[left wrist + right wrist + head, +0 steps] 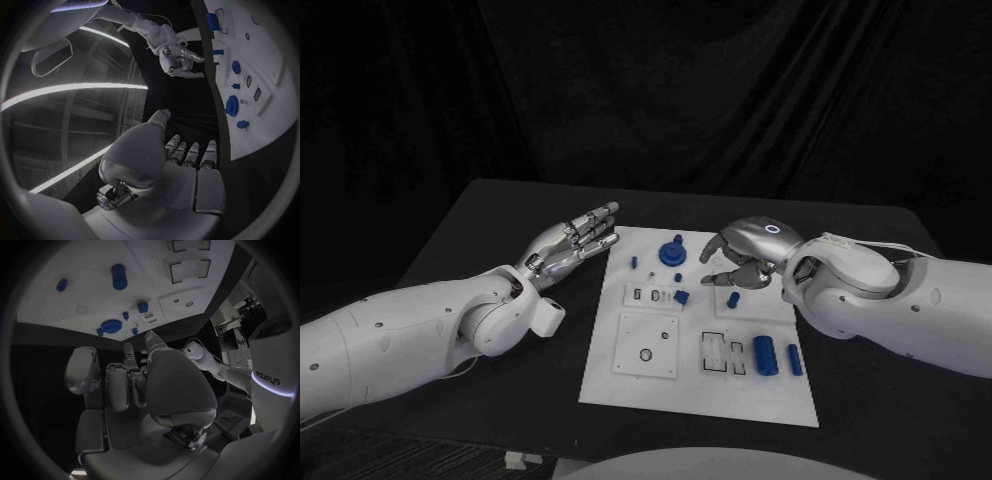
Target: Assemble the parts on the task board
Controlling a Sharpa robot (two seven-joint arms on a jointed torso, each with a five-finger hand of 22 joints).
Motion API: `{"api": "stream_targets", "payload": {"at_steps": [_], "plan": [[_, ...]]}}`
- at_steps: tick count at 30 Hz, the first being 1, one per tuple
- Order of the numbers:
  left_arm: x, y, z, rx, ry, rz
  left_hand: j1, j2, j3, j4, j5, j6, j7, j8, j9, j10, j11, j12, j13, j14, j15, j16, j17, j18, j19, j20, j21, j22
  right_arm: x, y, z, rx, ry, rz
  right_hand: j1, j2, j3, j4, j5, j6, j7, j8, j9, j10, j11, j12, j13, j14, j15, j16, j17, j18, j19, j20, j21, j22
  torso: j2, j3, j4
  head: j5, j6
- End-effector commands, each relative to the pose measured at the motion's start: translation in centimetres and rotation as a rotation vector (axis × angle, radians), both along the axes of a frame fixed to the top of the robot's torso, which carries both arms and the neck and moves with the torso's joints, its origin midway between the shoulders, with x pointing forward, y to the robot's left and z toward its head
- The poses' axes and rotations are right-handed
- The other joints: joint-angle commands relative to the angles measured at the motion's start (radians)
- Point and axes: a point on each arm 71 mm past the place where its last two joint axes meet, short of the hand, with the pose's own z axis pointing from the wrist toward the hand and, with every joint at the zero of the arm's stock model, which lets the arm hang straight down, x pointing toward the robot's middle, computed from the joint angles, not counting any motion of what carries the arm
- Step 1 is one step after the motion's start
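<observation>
We saw the task board (625,385) at frame centre, its parts (764,355) scattered on it. Our left hand (574,243) hovered released at its upper-left edge; our right hand (740,262), fingers curled downward, gripped nothing visible. The parts looked light, rigid and smooth; we judged pinching their sides best.

The head camera looks down from high up at the white task board (700,330) on the black table (473,230). The left wrist camera sits close behind the left hand (187,160) and sees the board (262,75) from the side. The right wrist camera sits close behind the right hand (134,380), facing the board (94,295). All three share the board.
</observation>
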Motion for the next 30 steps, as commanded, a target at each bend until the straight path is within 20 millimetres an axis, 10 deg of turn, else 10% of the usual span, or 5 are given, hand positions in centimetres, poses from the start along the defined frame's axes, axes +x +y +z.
{"api": "stream_targets", "payload": {"at_steps": [1, 30], "plan": [[0.0, -0.3, 0.3, -0.026, -0.012, -0.023, -0.002, 0.010, 0.009, 0.000, 0.005, 0.009, -0.001, 0.004, 0.001, -0.002, 0.000, -0.002, 0.000, -0.001, 0.006, -0.004, -0.001, 0.018, -0.005, 0.004, 0.001, -0.001, 0.1, -0.3, -1.3, -0.052, 0.047, -0.064, -0.015, 0.003, -0.010, -0.001, 0.005, 0.008, 0.000, 0.006, 0.009, 0.104, 0.010, 0.002, 0.263, 0.086, 0.009, 0.003, 0.190, 0.007, 0.008, -0.001, 0.007, 0.162, 0.001, -0.0035, 0.0003, 0.001, -0.001], [-0.1, -1.1, -0.1, -0.046, 0.013, -0.073, -0.001, 0.027, 0.026, -0.004, 0.006, 0.002, -0.005, 0.002, 0.000, -0.004, 0.000, -0.003, -0.001, -0.001, 0.001, -0.004, -0.001, 0.018, -0.010, -0.001, -0.001, -0.003, 0.2, 2.4, -5.2, -0.125, 0.073, -0.085, -0.067, 0.011, -0.032, -0.006, 0.053, -0.010, 0.008, 0.006, 0.056, 0.104, 0.023, 0.002, 0.263, 0.084, 0.021, 0.005, 0.189, 0.006, 0.008, 0.010, 0.025, 0.163, 0.000, -0.0027, 0.0004, 0.007, -0.025]]}}
